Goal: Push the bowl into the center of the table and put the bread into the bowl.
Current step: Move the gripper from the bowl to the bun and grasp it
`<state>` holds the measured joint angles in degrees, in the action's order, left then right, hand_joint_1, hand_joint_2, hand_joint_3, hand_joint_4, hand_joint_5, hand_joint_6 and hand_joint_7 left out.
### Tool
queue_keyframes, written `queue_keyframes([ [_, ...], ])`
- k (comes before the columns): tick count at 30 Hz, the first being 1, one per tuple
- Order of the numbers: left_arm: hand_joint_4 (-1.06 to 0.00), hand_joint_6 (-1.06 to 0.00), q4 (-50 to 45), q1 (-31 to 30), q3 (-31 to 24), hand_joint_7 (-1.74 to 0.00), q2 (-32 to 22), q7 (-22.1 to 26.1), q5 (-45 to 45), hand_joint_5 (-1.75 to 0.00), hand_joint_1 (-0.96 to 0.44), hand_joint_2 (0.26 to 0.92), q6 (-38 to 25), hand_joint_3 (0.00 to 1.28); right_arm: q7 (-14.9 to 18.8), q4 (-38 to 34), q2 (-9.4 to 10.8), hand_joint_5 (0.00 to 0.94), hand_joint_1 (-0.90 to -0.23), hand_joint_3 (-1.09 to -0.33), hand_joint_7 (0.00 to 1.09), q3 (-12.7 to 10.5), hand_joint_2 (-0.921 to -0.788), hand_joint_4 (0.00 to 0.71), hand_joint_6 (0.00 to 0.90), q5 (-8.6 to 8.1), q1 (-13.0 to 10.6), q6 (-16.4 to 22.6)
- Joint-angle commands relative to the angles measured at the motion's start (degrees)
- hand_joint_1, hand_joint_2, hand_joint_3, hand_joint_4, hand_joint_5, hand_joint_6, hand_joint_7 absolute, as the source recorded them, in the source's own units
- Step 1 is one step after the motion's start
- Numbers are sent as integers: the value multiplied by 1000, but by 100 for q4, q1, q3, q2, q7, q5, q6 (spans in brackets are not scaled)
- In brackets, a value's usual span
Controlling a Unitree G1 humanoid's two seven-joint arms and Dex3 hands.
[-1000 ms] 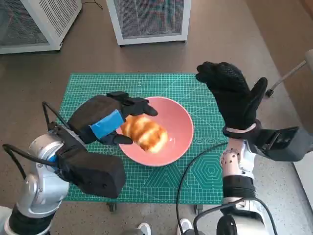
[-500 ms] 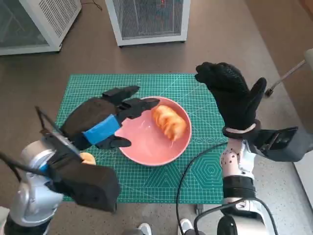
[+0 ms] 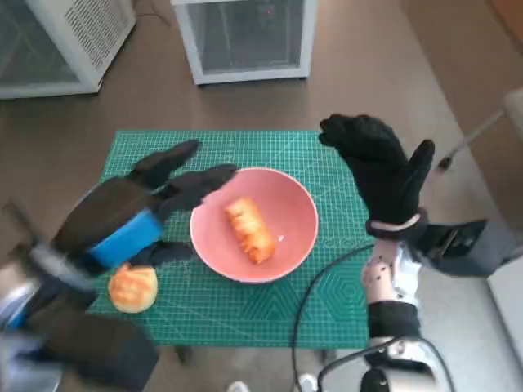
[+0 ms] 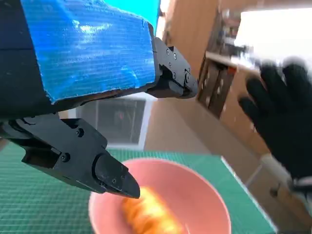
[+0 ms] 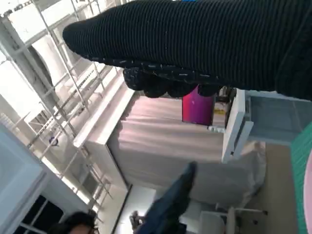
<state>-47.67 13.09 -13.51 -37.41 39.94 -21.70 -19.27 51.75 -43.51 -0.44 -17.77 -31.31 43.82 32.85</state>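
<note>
The green cutting mat (image 3: 327,269) covers the table beneath both hands. On it sits the pink bowl (image 3: 288,198), its rim just beside the fingertips of the left hand (image 3: 135,214), which hovers with fingers spread and nothing in them. The right hand (image 3: 377,170) is raised on the bowl's far side from the left hand, apart from the rim, its gloved fingers spread and holding nothing. A piece of bread (image 3: 250,229) lies inside the bowl. A second, round bread (image 3: 132,287) rests on the mat just below the left hand's wrist.
</note>
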Motion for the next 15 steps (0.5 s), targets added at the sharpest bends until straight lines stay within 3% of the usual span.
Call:
queue_keyframes([
  [1,-78,-336,-591,-642,-829,0,-166,324,318,0,-57,761,-403,0,28,-81,19,1,-445,-412,8,6,-921,461,647,-20,-112,-104],
  [7,-55,-302,-1094,-1316,-1443,0,-399,690,306,0,-11,737,-1017,0,12,-70,27,0,-448,-410,7,8,-921,460,646,-16,-103,-126],
  [15,-43,-281,-1233,-1814,-1502,0,-546,847,97,0,8,719,-1443,0,59,-264,13,0,-445,-409,6,-33,-921,459,646,-10,1,-63],
])
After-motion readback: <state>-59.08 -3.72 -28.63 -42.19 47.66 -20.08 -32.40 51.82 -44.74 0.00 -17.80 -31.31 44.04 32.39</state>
